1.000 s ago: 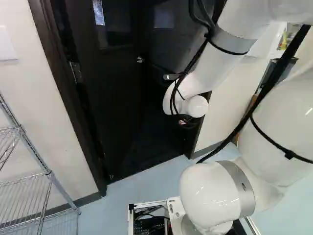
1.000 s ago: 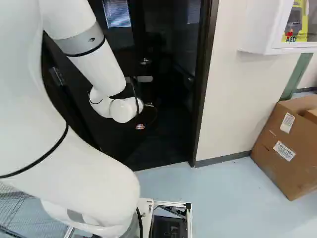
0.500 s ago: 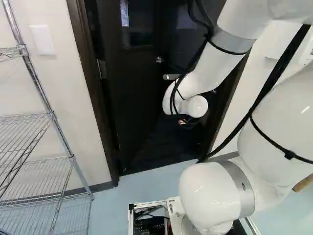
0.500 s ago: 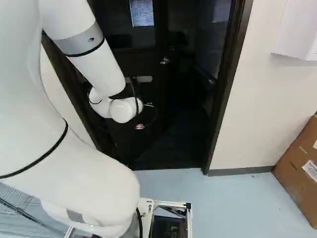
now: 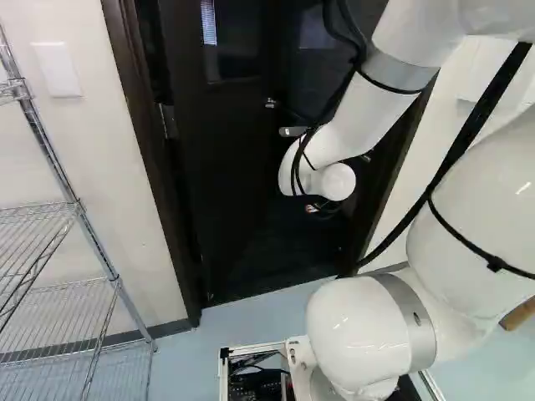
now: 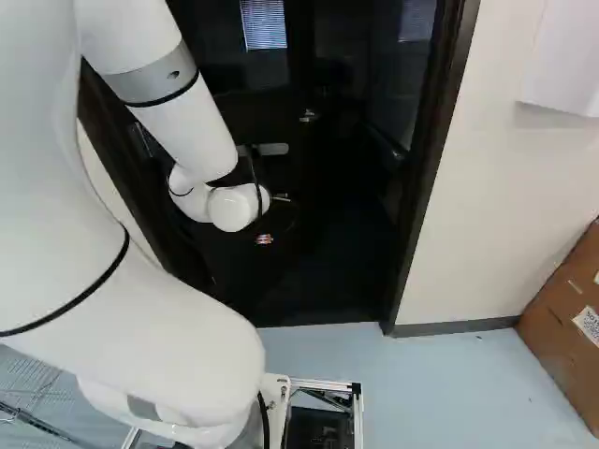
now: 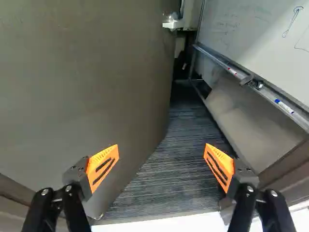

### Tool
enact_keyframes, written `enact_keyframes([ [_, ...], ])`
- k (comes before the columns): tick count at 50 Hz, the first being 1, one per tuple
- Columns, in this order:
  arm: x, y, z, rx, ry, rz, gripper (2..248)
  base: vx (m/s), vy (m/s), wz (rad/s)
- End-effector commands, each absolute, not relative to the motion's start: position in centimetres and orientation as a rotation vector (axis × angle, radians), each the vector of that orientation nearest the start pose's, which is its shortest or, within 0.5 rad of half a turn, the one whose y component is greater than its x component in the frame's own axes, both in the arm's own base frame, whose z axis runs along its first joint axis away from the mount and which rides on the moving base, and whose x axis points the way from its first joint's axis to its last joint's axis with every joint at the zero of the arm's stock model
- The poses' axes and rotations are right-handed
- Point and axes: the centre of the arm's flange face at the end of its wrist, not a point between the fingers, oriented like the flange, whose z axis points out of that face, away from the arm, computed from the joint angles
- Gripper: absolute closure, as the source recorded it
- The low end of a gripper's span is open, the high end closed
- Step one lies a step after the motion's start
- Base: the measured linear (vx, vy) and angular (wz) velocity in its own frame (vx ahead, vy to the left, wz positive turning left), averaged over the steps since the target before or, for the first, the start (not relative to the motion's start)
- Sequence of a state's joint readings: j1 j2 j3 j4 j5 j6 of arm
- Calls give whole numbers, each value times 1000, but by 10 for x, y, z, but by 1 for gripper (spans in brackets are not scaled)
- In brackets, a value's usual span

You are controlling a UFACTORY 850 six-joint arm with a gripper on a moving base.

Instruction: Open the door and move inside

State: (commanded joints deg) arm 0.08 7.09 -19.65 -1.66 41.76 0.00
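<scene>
One dark door stands open within its dark frame, its metal handle at twelve o'clock in the left base view; the white arm extends into the doorway. Two orange-padded fingers of the gripper stand wide apart, nothing held between them; contact between finger and door cannot be determined. Taking straight ahead of the gripper as twelve, the door panel lies at ten to eleven o'clock; ridged dark flooring at twelve; a whiteboard at one, with a blue-capped marker on its tray at two. Outside the doorway, a wire shelving rack occupies eight o'clock in the left base view; a cardboard box, four o'clock in the right base view.
</scene>
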Motion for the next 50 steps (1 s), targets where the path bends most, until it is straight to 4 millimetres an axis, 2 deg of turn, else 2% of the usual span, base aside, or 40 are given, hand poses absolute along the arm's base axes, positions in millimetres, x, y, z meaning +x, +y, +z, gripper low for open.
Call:
enact_keyframes([
  [26, 361, 2, 405, -2593, -47, -1765, 3, 152, 3, -3],
  [50, 361, 2, 405, -2593, -47, -1765, 3, 168, 57, -19],
])
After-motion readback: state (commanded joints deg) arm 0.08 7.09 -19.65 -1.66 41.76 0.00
